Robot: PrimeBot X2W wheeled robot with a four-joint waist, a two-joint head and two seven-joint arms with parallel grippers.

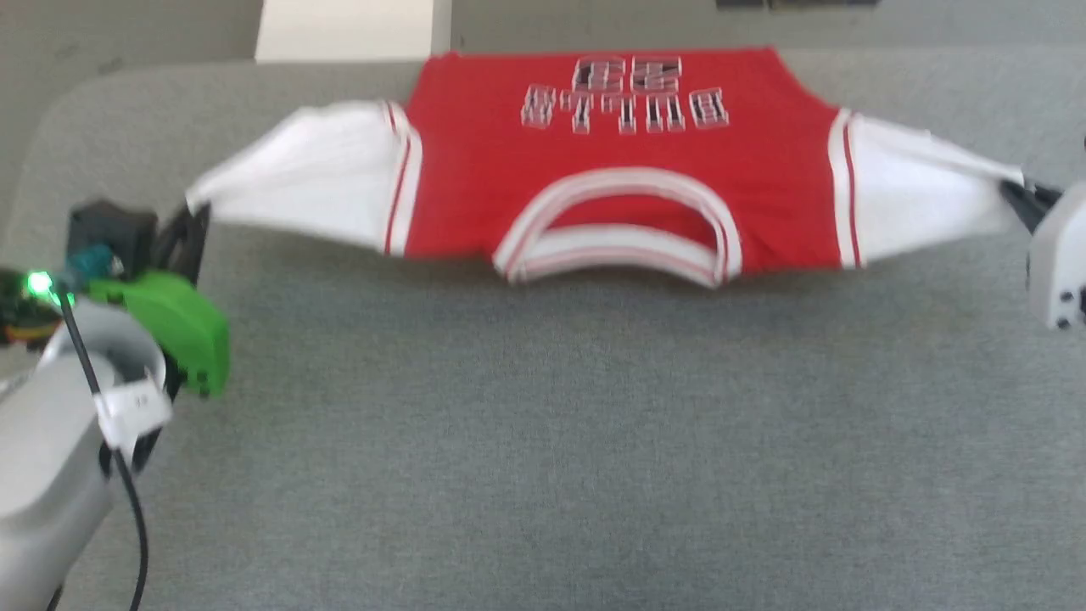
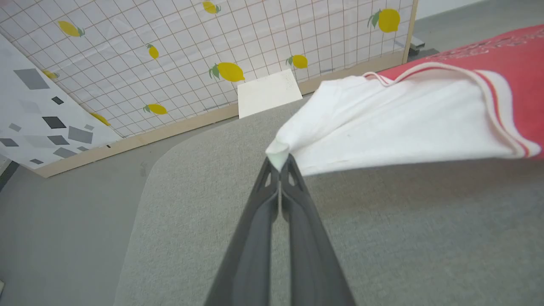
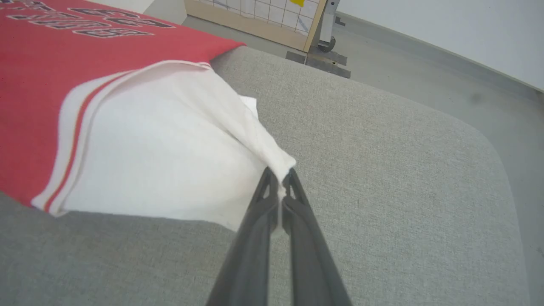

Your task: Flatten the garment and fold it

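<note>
Left gripper (image 2: 279,166) clamps the left white sleeve (image 2: 382,123) at its tip; right gripper (image 3: 280,180) clamps the right sleeve (image 3: 161,161). One red BULLS 23 T-shirt (image 1: 492,178) stretches between them over the grey table (image 1: 543,441).

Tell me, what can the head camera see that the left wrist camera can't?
Head view: the garment's upper part stretched out, its striped collar, and the right gripper shut on the right sleeve tip. Left wrist view: the lemon-print panel and, close up, the left gripper pinched shut on the left sleeve corner. Both: the red body, that white left sleeve and the grey table.
</note>
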